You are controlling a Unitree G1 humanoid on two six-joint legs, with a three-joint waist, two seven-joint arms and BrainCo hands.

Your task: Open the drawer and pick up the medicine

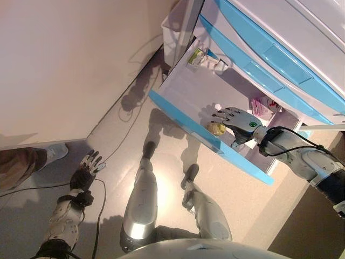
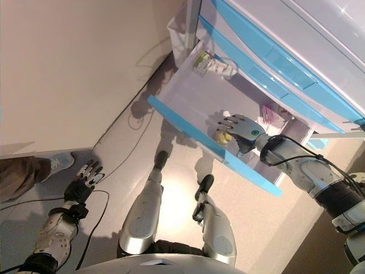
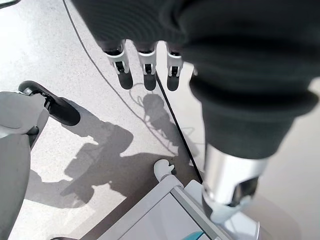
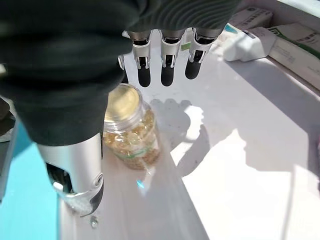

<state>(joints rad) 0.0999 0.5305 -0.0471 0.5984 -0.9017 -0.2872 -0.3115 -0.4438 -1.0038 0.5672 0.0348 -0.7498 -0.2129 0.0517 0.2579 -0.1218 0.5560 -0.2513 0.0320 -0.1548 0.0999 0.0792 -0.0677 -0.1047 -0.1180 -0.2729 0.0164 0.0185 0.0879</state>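
Medicine bottle, clear with pale capsules, stands upright on the white floor of the pulled-out drawer, near its blue front edge; drawer opening is done, pickup is not. Right robot hand hovers just over and beside the bottle, fingers straight and spread, thumb alongside, nothing gripped yet. Boxes lie at the drawer's far end; left robot hand hangs relaxed over the floor, idle.

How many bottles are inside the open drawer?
1: a clear bottle of yellow capsules stands near the drawer's blue front, under the open right hand. Boxes lie at the drawer's far end and could hide more.
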